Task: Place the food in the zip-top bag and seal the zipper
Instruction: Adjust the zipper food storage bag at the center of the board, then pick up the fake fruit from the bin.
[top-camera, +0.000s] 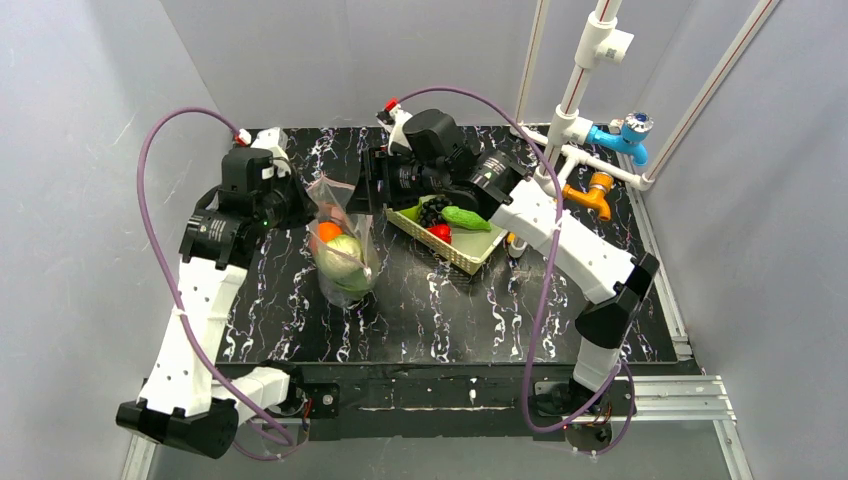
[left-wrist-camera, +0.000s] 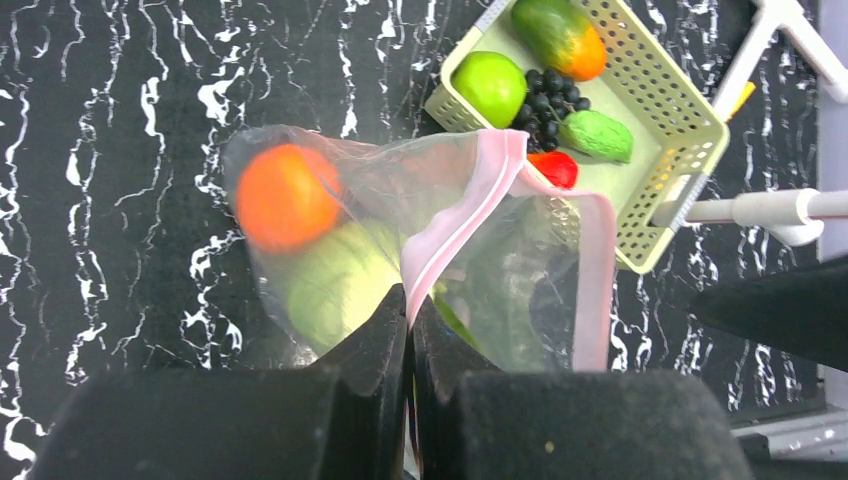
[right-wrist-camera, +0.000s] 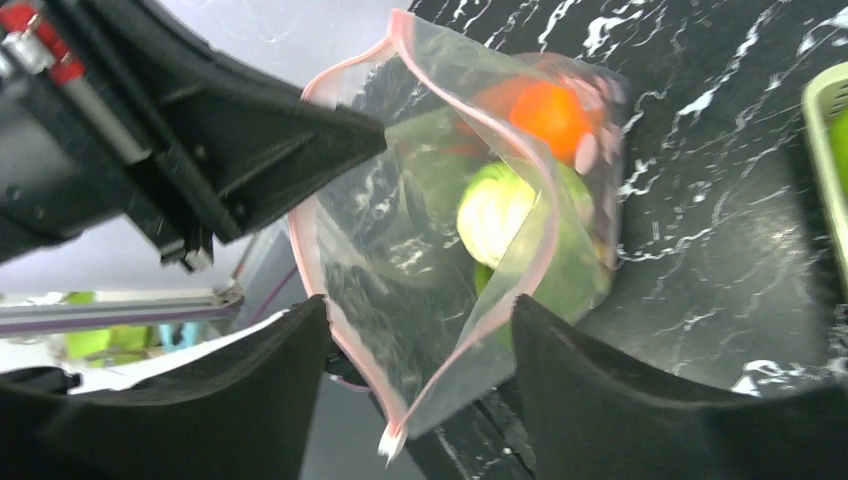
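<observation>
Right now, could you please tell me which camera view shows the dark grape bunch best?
Left wrist: the grape bunch lies sharp and unobstructed in the basket. Top external shows it as a small dark cluster; the right wrist view misses it.

We read this as a robotics lab test cell. Plain grey panel walls (top-camera: 80, 150) box in a black marbled tabletop (top-camera: 420, 320). The left arm (top-camera: 195, 330) and right arm (top-camera: 590, 260) are bolted at its near edge, purple cables (top-camera: 541, 310) looping free. Aluminium frame rail (top-camera: 680, 395) alongside. A white pipe rig (top-camera: 575, 95) carries a blue valve (top-camera: 625, 135) and an orange valve (top-camera: 590, 195). Toy produce (top-camera: 466, 218) sits in a cream lattice basket (top-camera: 470, 255).
</observation>
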